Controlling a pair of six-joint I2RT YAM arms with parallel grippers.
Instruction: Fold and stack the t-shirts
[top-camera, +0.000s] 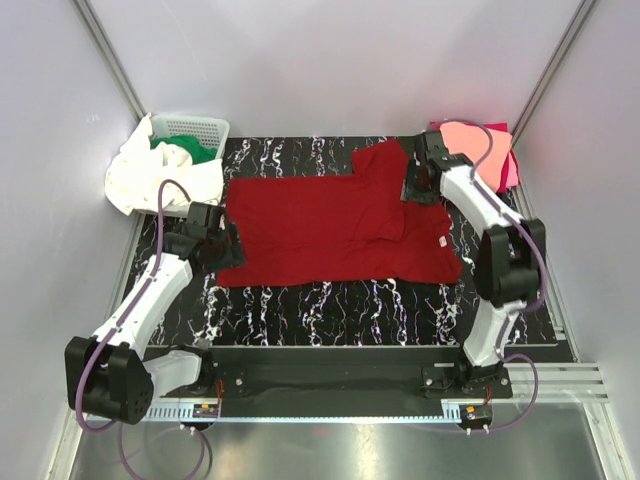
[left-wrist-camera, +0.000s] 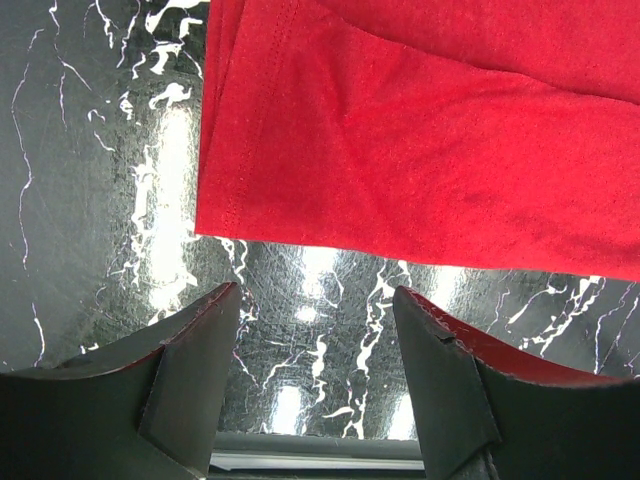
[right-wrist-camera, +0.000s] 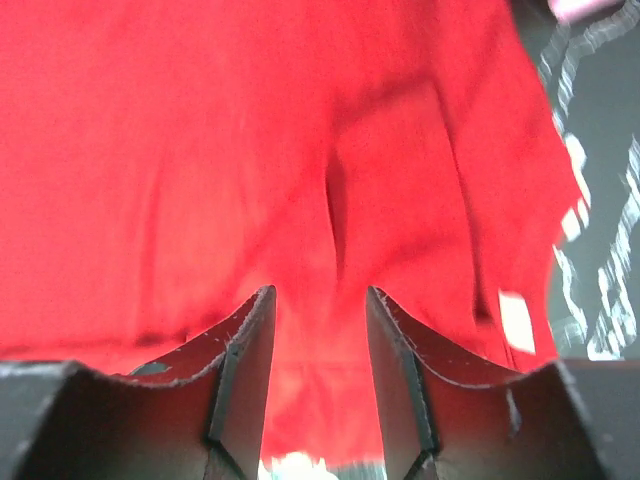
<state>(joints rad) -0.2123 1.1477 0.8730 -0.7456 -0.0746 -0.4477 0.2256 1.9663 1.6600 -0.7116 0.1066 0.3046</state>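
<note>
A dark red t-shirt (top-camera: 330, 225) lies spread flat on the black marbled mat, its upper right sleeve folded inward. My left gripper (top-camera: 230, 250) is open and empty at the shirt's left edge. In the left wrist view it (left-wrist-camera: 315, 300) hovers over bare mat just short of the shirt's hem corner (left-wrist-camera: 215, 215). My right gripper (top-camera: 413, 190) is at the shirt's back right. In the right wrist view it (right-wrist-camera: 319, 295) is open right over the red cloth (right-wrist-camera: 250, 150). A salmon pink shirt (top-camera: 478, 148) lies folded on a magenta one (top-camera: 510, 172) at the back right.
A white lattice basket (top-camera: 195, 128) stands at the back left, with a green shirt (top-camera: 190, 150) in it and a white shirt (top-camera: 140, 175) draped over its rim. The mat (top-camera: 330, 310) is bordered by white walls and a rail in front.
</note>
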